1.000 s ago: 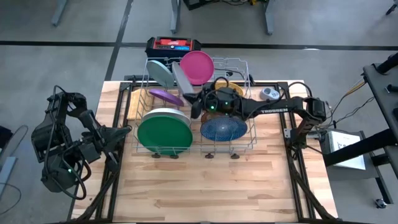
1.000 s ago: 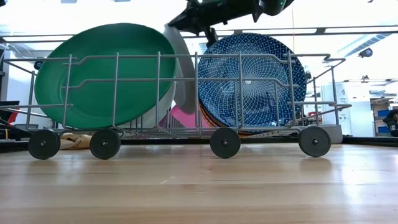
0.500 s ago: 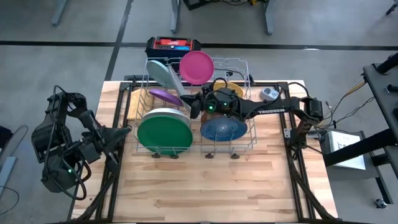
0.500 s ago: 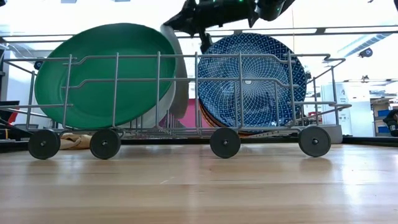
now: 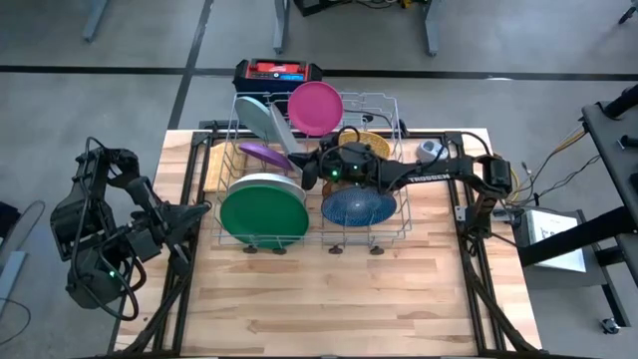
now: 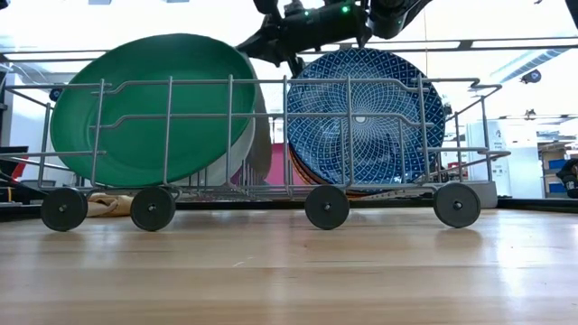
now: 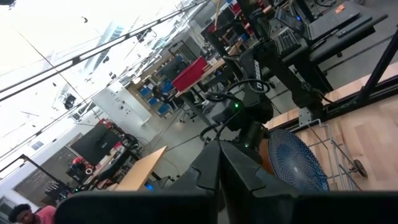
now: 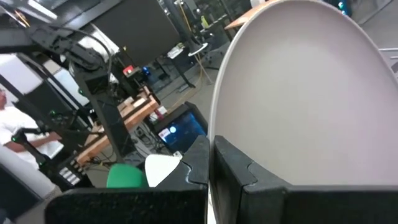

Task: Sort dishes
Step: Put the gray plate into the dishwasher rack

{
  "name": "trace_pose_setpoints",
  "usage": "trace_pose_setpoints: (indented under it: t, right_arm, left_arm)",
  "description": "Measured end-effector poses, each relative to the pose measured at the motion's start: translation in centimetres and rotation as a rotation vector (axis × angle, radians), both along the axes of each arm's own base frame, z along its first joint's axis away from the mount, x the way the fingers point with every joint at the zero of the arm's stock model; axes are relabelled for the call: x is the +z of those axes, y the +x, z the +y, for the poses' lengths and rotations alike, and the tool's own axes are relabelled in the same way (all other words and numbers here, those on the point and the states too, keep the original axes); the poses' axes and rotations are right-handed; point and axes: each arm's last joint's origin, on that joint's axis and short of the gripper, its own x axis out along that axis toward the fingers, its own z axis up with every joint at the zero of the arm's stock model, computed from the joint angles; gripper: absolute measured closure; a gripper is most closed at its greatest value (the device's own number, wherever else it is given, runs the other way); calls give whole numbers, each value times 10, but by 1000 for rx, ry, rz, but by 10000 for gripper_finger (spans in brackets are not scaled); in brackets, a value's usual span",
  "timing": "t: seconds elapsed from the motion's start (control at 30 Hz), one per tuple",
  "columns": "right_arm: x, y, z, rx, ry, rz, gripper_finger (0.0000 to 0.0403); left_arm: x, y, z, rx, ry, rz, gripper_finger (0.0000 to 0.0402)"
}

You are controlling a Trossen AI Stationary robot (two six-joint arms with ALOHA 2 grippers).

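Note:
A silver wire rack (image 5: 405,204) on wheels stands mid-table. A green plate (image 5: 262,214) stands on edge at its near left, with white plates behind it. At the near right stands a blue patterned plate (image 6: 361,117). Farther back are a pink plate (image 5: 315,107), a purple plate (image 5: 264,153), a pale plate (image 5: 259,118) and a yellow patterned plate (image 5: 380,144). My right gripper (image 5: 311,165) reaches over the rack's middle, shut on a grey plate (image 8: 298,93). My left gripper (image 7: 219,163) waits shut at the table's left edge. My right gripper pinches the grey plate's rim (image 8: 212,144) between its two fingers, one finger on each face. It comes level from the table's right side, above the rack. The plate (image 6: 263,135) stands nearly on edge behind the green plate, which hides its lower part.
A red and black case (image 5: 277,72) sits past the table's far edge. A small grey device (image 5: 431,150) lies right of the rack, and a wooden board (image 5: 213,165) at its left. Bare wood (image 5: 329,299) stretches between the rack and the near edge.
My right gripper has carried the grey plate toward the table's left, closer to the green plate. The plate has turned more upright and now stands just behind the green plate's stack.

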Motion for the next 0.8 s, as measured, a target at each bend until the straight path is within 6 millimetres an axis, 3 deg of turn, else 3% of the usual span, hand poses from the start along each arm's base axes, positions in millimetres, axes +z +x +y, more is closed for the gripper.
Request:
trace_pose_setpoints:
  t: [0.57,0.8]
  right_arm:
    - [-1,-1,-1,-36,14,4,401]
    - [-2,-1,2,-24,14,15,353]
  left_arm:
    - [0,0,0,0,-1,-1,401]
    - [0,0,0,0,0,0,401]
